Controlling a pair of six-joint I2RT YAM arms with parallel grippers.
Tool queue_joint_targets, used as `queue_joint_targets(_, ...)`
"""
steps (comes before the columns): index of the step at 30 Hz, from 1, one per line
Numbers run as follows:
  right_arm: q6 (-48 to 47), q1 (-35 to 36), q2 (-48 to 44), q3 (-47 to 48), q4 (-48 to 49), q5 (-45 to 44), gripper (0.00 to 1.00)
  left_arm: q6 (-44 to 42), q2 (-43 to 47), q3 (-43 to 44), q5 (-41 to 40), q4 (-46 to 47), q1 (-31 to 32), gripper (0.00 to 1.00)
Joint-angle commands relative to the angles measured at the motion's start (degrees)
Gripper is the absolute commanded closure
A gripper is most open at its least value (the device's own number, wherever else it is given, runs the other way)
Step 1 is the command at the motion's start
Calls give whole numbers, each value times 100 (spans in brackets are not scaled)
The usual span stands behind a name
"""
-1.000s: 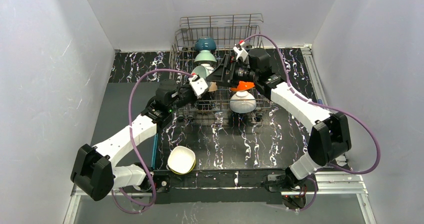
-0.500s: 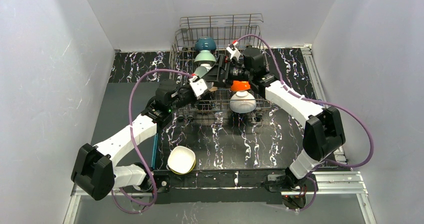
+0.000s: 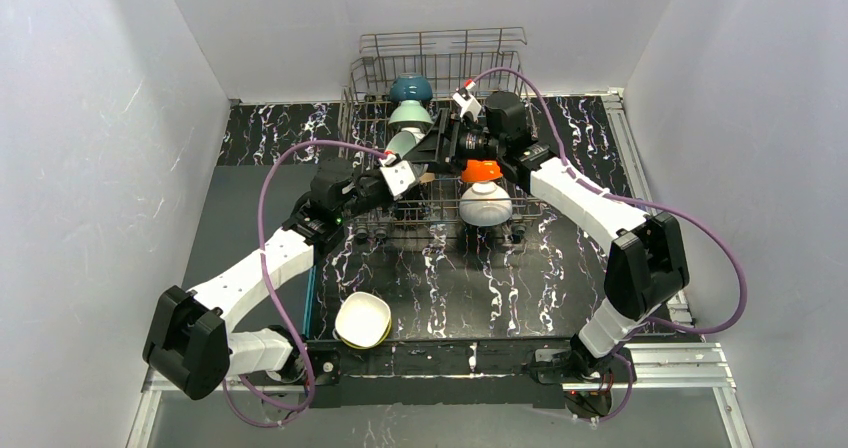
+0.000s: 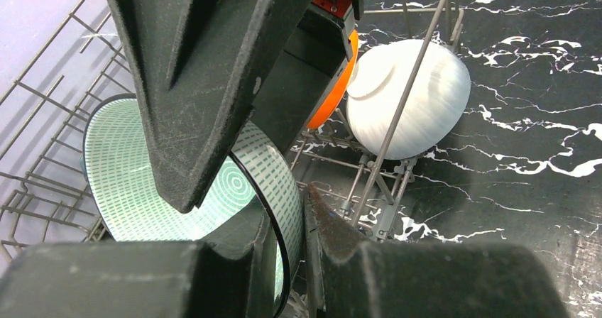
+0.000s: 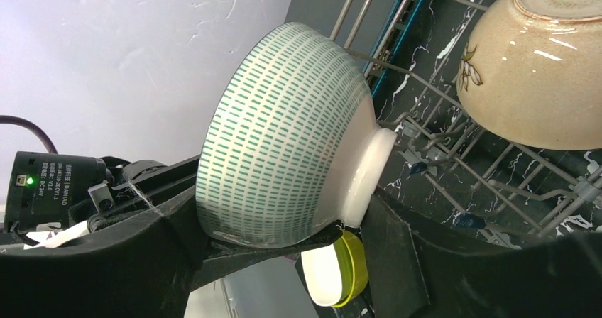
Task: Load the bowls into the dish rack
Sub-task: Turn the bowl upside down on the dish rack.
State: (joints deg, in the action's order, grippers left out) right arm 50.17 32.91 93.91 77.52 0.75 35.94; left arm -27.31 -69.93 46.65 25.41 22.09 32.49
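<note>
Over the dish rack (image 3: 440, 40), left end effector (image 4: 273, 211) clamps green-dashed bowl (image 5: 284, 133); right end effector (image 5: 284, 201) straddles it, grip unclear.

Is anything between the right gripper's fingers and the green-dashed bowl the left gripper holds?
Nothing visible. The green-dashed bowl lies directly between the fingers of the right gripper, with no wire or other bowl intervening. The left gripper pinches its rim. Whether the right fingers touch it yet I cannot tell.

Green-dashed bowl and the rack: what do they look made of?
The green-dashed bowl looks like glazed ceramic: smooth printed pattern, thick white foot ring, soft sheen. The rack looks like grey metal wire with a dull finish; whether it is coated I can't tell.
</note>
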Motion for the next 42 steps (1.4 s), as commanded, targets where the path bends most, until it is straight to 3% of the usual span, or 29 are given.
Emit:
queue_joint_targets(1, -8, 40, 41, 387, 55, 150, 30, -389, 85, 177, 142, 55, 20, 100)
queue_joint_targets(4, 35, 43, 42, 371, 125, 176, 44, -413, 85, 182, 156, 31, 20, 100)
queue_joint_targets(10, -21, 40, 37, 365, 110, 79, 96, -403, 92, 195, 29, 28, 21, 100)
queue_joint_targets(11, -51, 43, 37, 388, 91, 56, 99, -394, 98, 199, -5, 32, 27, 96)
queue_joint_targets(13, -164, 40, 69, 460, -9, -3, 99, -372, 102, 204, -77, 33, 29, 83)
queue_joint_targets(19, -748, -66, 204, 911, -740, -395, 99, -285, 110, 221, -264, 33, 29, 32)
queue_joint_targets(23, -1169, -363, 249, 1151, -1037, -703, 99, -155, 111, 254, -372, 33, 29, 17)
queue_joint_targets(29, -2232, -726, 323, 1380, -1218, -1136, 99, 128, 58, 328, -436, 32, 8, 12)
queue_joint_targets(36, -4459, -811, 485, 1929, -1512, -1704, 99, 407, -111, 395, -381, 30, -101, 11)
queue_joint_targets(42, -5824, -819, 466, 1858, -882, -2005, 99, 404, -141, 381, -424, 28, -108, 11)
